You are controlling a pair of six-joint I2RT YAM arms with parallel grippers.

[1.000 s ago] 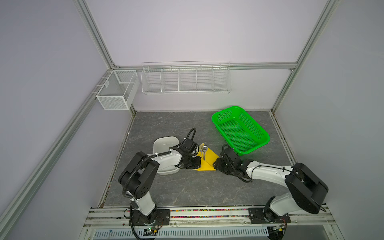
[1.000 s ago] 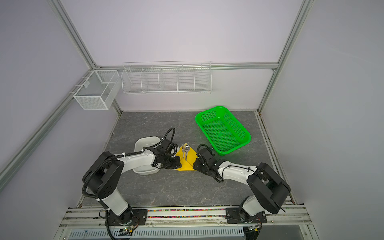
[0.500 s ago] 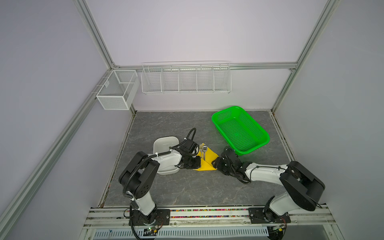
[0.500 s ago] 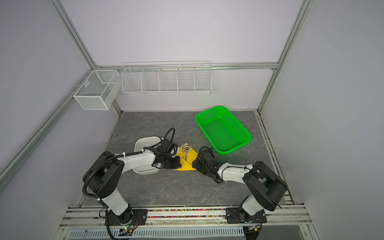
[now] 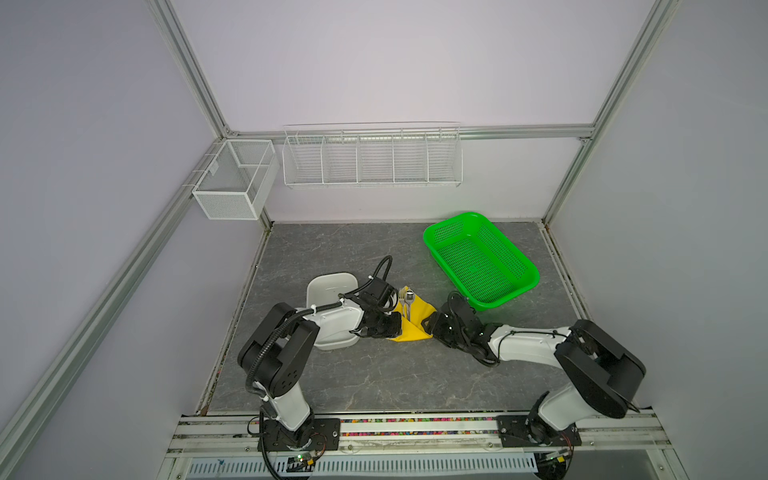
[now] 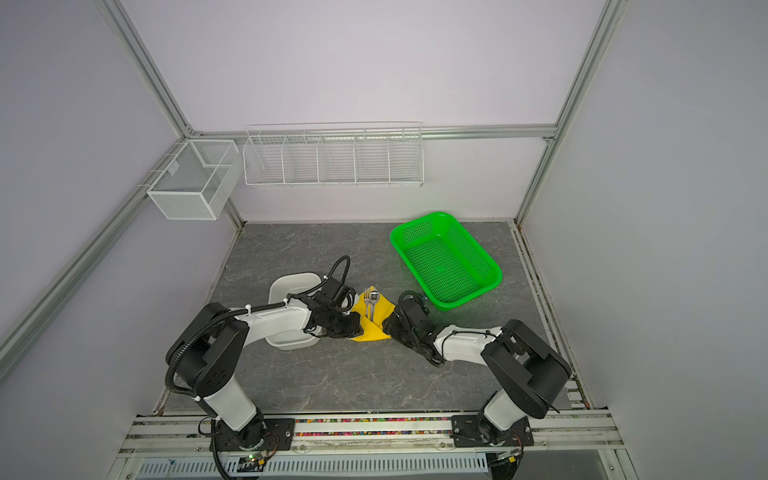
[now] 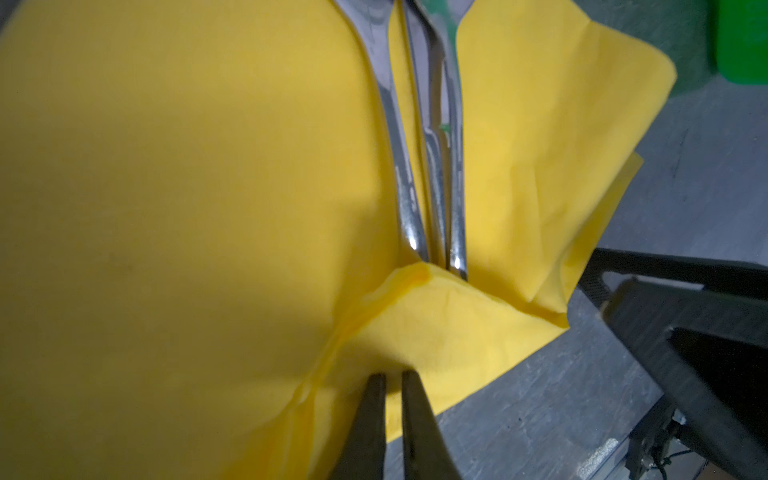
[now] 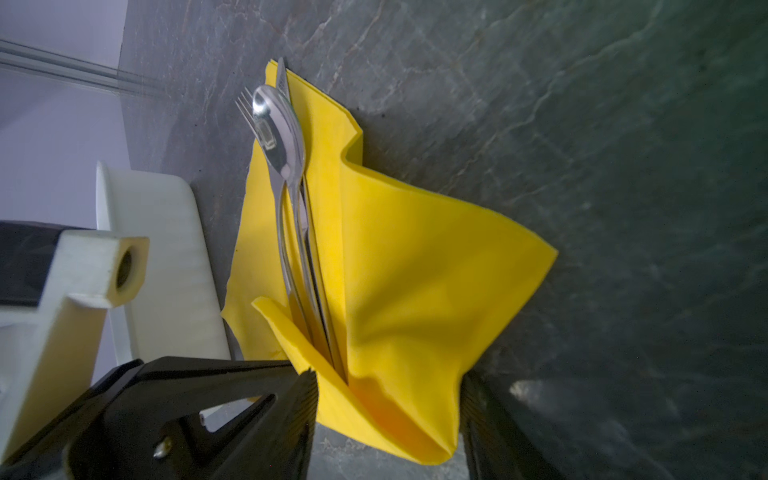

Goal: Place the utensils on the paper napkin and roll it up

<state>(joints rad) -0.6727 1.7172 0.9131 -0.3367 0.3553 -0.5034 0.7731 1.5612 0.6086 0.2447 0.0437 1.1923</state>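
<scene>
On the grey marbled tabletop (image 5: 374,374), enclosed by lilac walls (image 5: 374,62), the paper napkin (image 5: 420,318) is seen mid-table, utensils (image 5: 407,300) laid on it. Its fold is pinched by the left gripper (image 7: 397,376); whether the right gripper (image 5: 430,325) grips cannot be told.

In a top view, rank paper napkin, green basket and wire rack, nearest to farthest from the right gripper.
1. paper napkin, at the right gripper, mid-table.
2. green basket, behind it, to the right.
3. wire rack, high on the back wall.
</scene>
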